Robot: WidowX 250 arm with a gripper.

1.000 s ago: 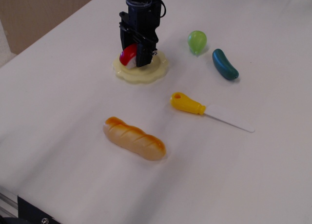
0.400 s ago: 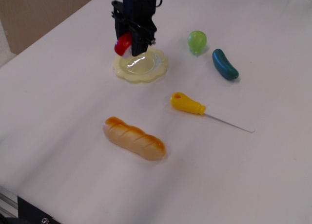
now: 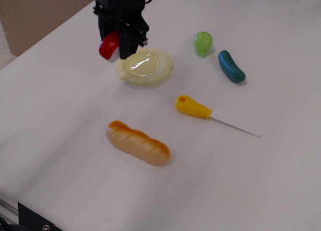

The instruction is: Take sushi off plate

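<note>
While the sushi is held up in the air, it is kept off to the left side of the plate as the camera sees it, so that it is no longer over the plate's middle. The tool is closed tight on the sushi, with the dark fingers pressed on its sides, and the shiny red top and some of the white rice part are seen poking out. It is likely held this high so that the wavy rim is not bumped on the way out. The plate is left bare on the white desk, with nothing lying in it. The arm is pointed almost straight down from the top of the picture, and the tool is hung just beside the plate's far left edge. The task looks mostly done, and a free spot on the desk is still needed for the sushi to be set down. The bread loaf, the yellow-handled knife, the green pear and the dark green cucumber are lying well apart from the tool, so none of them is in the way.
</note>
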